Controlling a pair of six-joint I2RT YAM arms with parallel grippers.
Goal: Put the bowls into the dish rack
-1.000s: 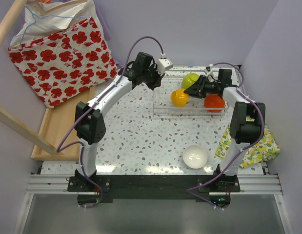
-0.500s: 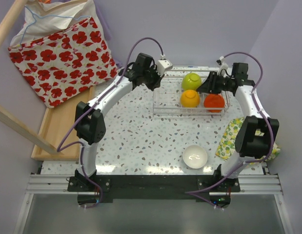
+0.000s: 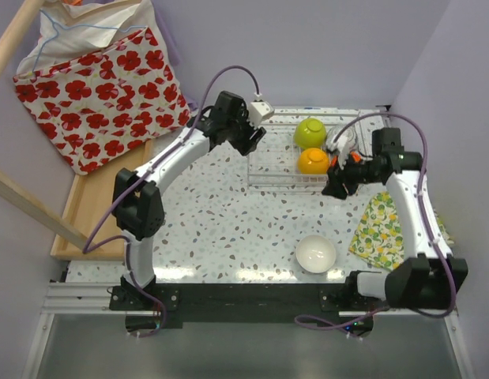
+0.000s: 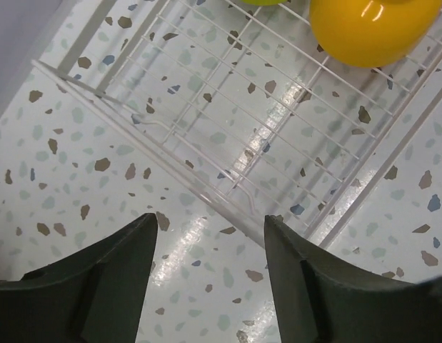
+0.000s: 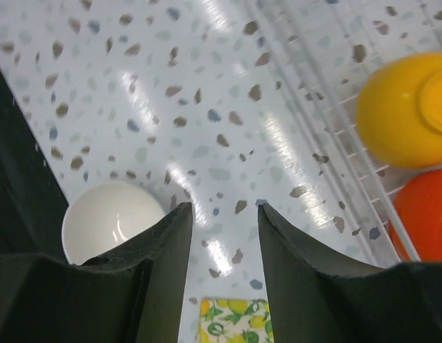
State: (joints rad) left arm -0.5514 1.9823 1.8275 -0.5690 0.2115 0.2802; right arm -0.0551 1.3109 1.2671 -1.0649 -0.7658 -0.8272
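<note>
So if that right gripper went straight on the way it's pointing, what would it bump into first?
Probably the bare speckled table, between the white bowl and the dish rack. The right gripper is open and empty; its height above the surface is unclear.

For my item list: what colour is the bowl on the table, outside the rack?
The bowl is plain white; the top view shows it best.

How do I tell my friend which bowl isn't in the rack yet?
On the speckled table, look along the near edge, towards the right. The white bowl sits there, open side up, just left of the lemon-print cloth. It is the only white one and the only bowl outside the dish rack.
</note>
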